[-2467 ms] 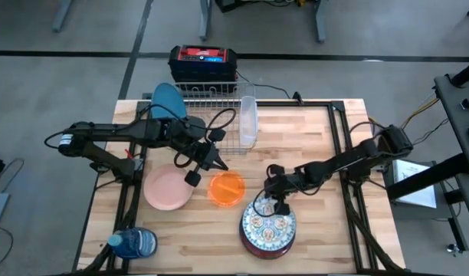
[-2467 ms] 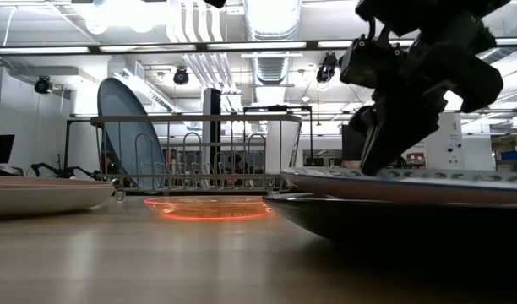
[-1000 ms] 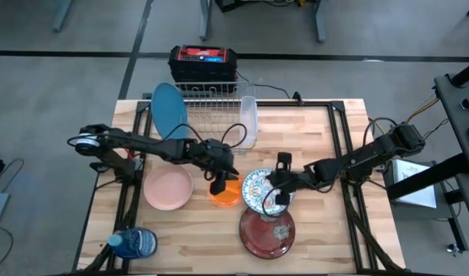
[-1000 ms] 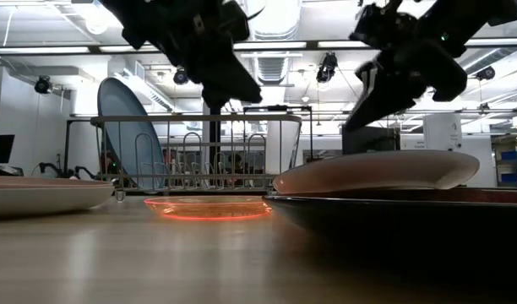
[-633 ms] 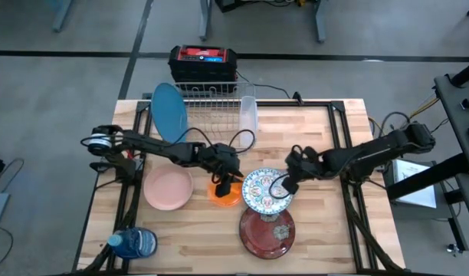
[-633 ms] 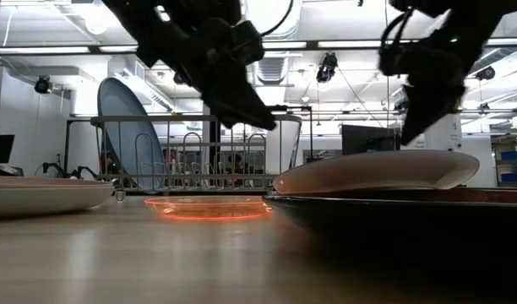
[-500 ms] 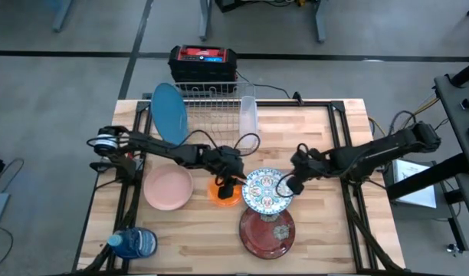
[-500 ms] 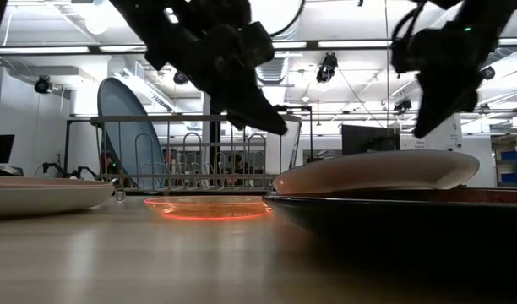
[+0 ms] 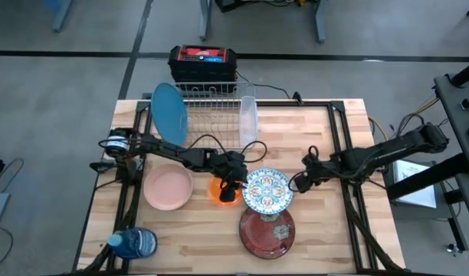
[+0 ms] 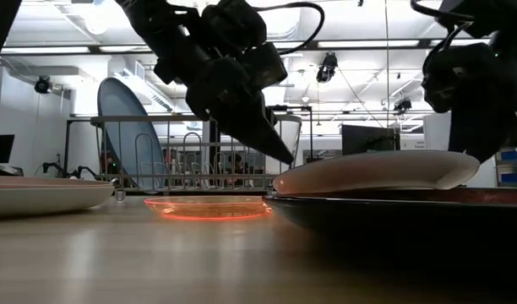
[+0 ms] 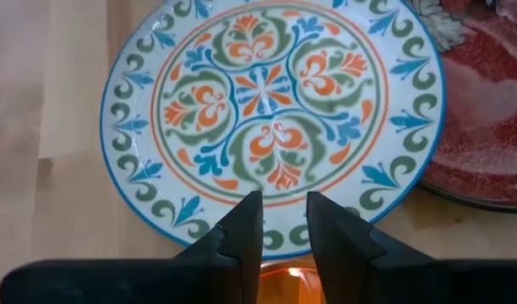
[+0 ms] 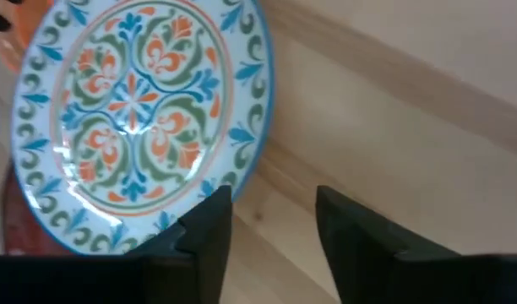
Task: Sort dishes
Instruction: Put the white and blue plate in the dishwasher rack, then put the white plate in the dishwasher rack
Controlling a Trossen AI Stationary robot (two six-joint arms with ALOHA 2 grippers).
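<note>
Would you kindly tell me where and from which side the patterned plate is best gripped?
Judging by its pose, pinch the patterned plate at its rim on the side toward the orange bowl. The front edge rests on the dark red plate, so the plate is tilted. The left gripper hovers nearest, jaws slightly apart.

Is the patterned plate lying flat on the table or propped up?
Propped: the patterned plate overlaps the dark red plate, its edge resting on that plate's rim; the low view shows it tilted. Neither tool holds it.
</note>
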